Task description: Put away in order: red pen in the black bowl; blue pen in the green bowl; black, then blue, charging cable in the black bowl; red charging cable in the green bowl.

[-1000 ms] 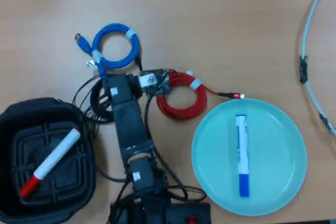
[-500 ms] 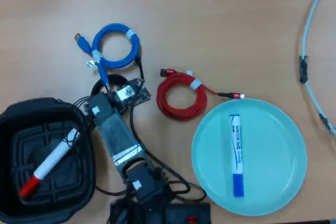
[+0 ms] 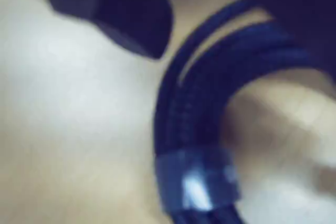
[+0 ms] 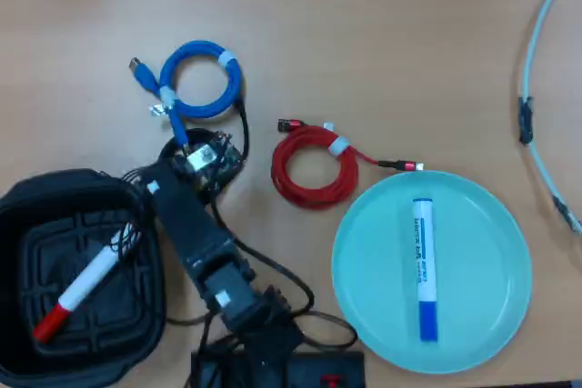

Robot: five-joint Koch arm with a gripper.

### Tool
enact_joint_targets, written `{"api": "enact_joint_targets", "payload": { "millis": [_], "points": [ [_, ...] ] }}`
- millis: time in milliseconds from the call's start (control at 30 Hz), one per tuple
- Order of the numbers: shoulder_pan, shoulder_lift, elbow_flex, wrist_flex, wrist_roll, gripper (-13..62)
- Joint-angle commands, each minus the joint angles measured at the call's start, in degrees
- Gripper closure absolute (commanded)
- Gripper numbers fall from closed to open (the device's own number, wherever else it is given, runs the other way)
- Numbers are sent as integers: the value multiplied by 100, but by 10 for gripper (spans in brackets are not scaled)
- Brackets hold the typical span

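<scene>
Lying upright: blue pen [image 4: 424, 268], cap down.

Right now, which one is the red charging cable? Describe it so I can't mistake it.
In the overhead view, start at the pale green bowl on the right holding the blue pen. Just off its upper-left rim lies the red charging cable, a small coil with a white tie. The blue cable lies farther up and left.

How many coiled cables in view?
3: blue cable top left, red cable beside the green bowl, black cable mostly hidden under the hand.
</scene>
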Motion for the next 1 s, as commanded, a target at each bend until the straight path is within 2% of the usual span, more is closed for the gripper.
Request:
{"api": "enact_joint_targets", "payload": {
  "millis": [0,733,833,900,967],
  "points": [
    [132,-176,-229,-237,114,41],
    [-62,-765,-44,-176,185,48],
    [-62,-756,-70,-176,255,121],
    [-53,-747,-70,-167,281,228],
    [-44,-747,-79,-167,290,367]
  ]
}}
